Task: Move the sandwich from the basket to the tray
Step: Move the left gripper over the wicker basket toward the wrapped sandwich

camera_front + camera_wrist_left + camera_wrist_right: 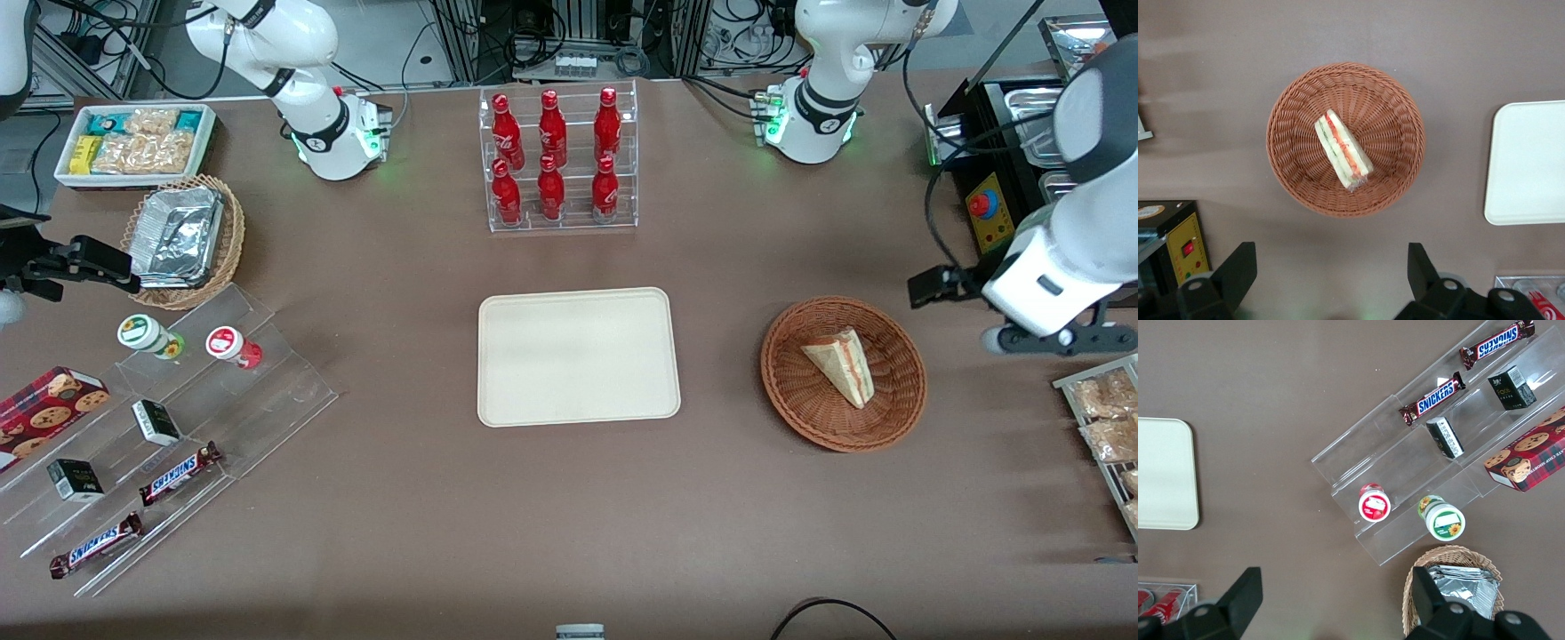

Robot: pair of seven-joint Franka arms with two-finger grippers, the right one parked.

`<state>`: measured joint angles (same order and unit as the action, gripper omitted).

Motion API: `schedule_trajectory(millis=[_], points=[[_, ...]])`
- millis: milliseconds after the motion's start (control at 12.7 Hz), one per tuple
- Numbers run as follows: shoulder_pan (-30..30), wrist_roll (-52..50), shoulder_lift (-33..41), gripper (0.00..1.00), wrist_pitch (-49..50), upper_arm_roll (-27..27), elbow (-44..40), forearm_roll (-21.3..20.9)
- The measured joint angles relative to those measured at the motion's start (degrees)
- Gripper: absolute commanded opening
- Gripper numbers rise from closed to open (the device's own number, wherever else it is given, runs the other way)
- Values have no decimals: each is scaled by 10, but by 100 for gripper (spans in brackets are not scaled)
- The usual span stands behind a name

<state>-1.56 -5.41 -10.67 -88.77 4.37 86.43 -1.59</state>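
The sandwich (840, 364), a pale triangular wedge with red and green filling at its edge, lies in the round reddish-brown wicker basket (782, 391). The cream tray (578, 356) lies flat beside the basket, toward the parked arm's end, with nothing on it. My left gripper (1062, 340) hangs high above the table, beside the basket toward the working arm's end. In the left wrist view the gripper (1330, 270) is open and empty, its fingers (1238, 267) wide apart, clear of the basket (1281, 133), the sandwich (1342, 150) and the tray (1528, 163).
A clear rack of red bottles (558, 160) stands farther from the front camera than the tray. A black box with a red button (987, 209) and a wire rack of snack packets (1107, 418) flank my gripper. A clear stepped stand with snacks (169, 427) lies toward the parked arm's end.
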Motion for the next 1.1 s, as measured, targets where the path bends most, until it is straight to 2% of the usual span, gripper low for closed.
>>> schedule_trajectory(millis=[393, 864, 1100], points=[[0, -79, -23, 100, -121, -1, 90, -1], [-5, -277, -44, 100, -198, 1, 145, -1], [-5, -316, -39, 100, -271, 1, 203, -1]])
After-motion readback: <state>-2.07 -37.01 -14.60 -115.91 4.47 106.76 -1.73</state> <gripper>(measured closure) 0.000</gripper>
